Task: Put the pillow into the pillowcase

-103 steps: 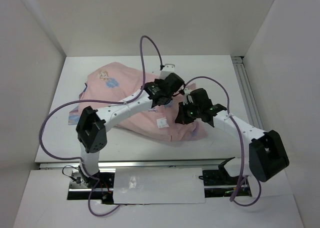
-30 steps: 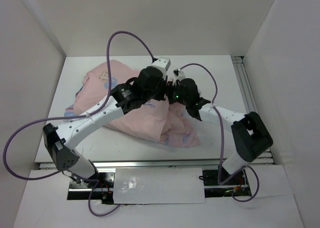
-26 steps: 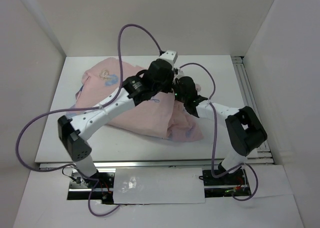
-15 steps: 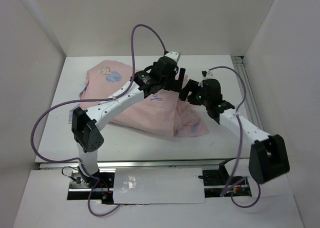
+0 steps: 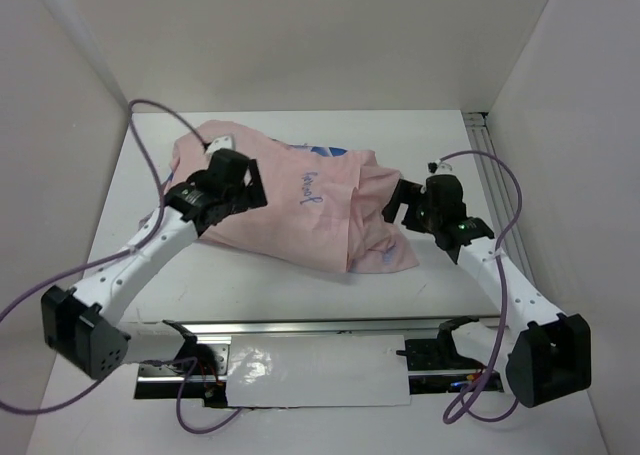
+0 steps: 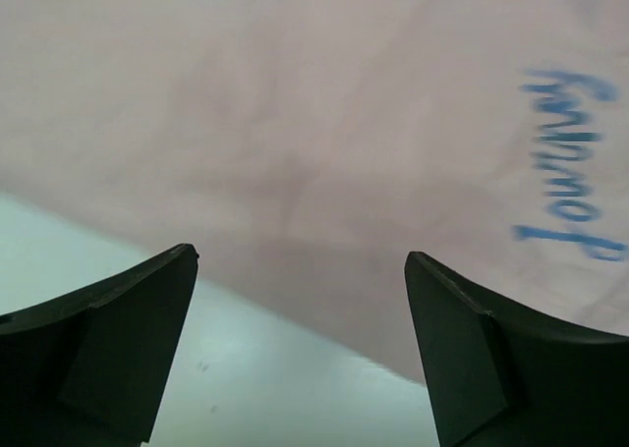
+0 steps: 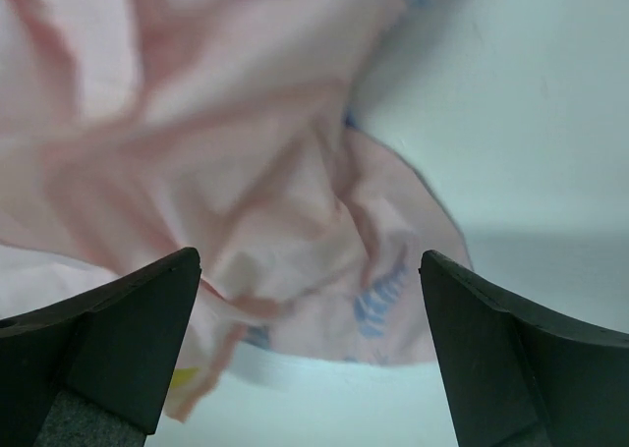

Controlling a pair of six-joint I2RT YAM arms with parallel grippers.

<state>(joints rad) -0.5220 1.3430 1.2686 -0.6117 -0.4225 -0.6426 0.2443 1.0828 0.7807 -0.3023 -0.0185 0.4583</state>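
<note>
Judgement of the step comes first. The plump, pale pink fabric pillowcase (image 5: 300, 215) is spread across the middle of the white table (image 5: 450, 145). From its bulge the pillow is taken to be largely inside, so the slack end is what is left to be dealt with.

On the left, the left gripper (image 6: 300, 270) is held with its jaws spread wide over the cover's near edge, with nothing between them. A pinch through the fabric is advised there, so that the bulk is anchored. On the right, the right gripper (image 7: 310, 270) is likewise spread and empty over the crumpled end. There the hem should be taken close to its edge and drawn outward.

The cover is seen smooth and full at the left, marked with blue lettering at the middle, and collapsed into folds at the right. The pillow itself is hidden.
</note>
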